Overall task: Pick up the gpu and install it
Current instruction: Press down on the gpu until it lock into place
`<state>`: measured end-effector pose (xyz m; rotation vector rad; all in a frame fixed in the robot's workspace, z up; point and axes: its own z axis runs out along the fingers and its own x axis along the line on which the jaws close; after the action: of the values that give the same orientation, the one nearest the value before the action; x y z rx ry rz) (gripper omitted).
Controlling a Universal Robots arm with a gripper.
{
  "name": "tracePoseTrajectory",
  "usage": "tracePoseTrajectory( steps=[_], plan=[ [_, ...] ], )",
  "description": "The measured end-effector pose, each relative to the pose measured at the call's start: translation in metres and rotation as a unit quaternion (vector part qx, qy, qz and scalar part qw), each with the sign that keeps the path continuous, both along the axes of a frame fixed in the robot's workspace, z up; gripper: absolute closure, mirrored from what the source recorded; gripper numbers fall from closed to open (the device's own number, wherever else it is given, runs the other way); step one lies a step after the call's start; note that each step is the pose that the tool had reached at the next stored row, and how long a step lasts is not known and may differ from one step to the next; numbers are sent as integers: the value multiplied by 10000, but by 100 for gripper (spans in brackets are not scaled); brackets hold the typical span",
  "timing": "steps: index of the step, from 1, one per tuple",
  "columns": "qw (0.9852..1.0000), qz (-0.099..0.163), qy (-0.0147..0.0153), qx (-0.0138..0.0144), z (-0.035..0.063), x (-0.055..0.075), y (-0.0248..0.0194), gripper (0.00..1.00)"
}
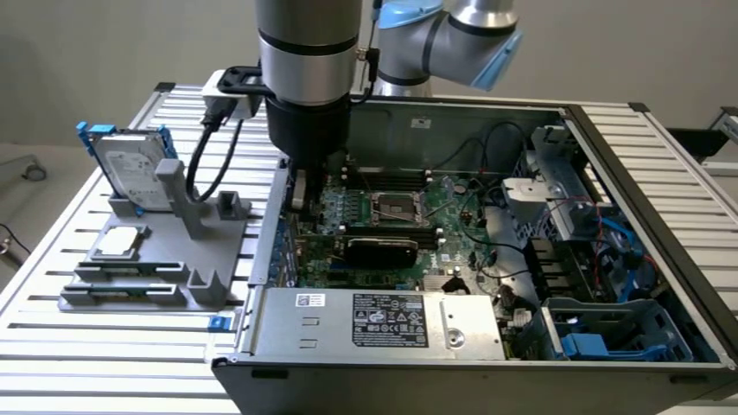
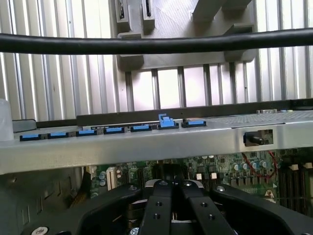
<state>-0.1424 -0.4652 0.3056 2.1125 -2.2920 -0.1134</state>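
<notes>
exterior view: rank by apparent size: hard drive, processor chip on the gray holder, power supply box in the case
1. power supply box, largest, though it sits nearest the camera
2. hard drive
3. processor chip, smallest

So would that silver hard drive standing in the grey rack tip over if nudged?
The hard drive is probably stiff, given its metal casing. Standing on edge it might tip, though the grey rack seems to brace it.
</notes>
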Motion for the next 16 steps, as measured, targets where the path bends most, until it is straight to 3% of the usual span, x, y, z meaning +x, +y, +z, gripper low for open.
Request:
tracePoseTrajectory(
  steps=[16],
  plan=[
    [10000, 15, 0, 0, -11, 439, 0, 89]
  ],
)
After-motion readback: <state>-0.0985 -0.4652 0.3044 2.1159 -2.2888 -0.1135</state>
